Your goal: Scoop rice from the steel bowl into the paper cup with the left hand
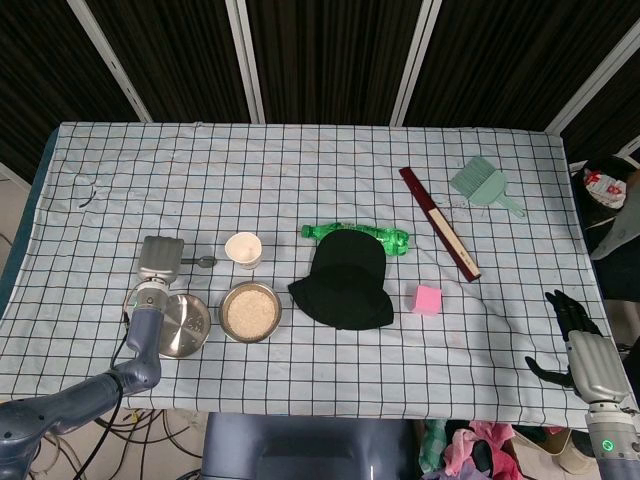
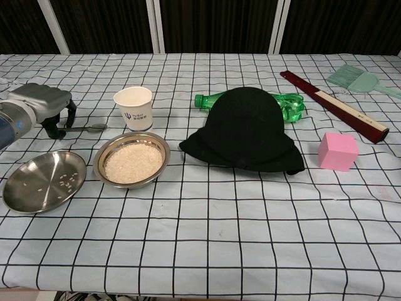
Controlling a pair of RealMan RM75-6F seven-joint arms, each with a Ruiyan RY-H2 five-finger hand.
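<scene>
A steel bowl (image 1: 250, 312) (image 2: 131, 160) full of white rice sits near the front left. Just behind it stands the white paper cup (image 1: 244, 250) (image 2: 133, 108), upright and seemingly without rice. A small metal spoon (image 1: 202, 262) (image 2: 89, 128) lies low over the cloth left of the cup. My left hand (image 1: 160, 258) (image 2: 41, 103) curls its fingers around the spoon's handle end. My right hand (image 1: 578, 345) hangs over the table's front right corner, fingers spread, holding nothing; the chest view does not show it.
A shallow steel dish (image 1: 182, 325) (image 2: 42, 181) with a few rice grains lies left of the bowl. A black hat (image 1: 345, 280) covers part of a green bottle (image 1: 395, 238). A pink cube (image 1: 427, 299), a dark red stick (image 1: 440, 222) and a green brush (image 1: 482, 184) lie to the right.
</scene>
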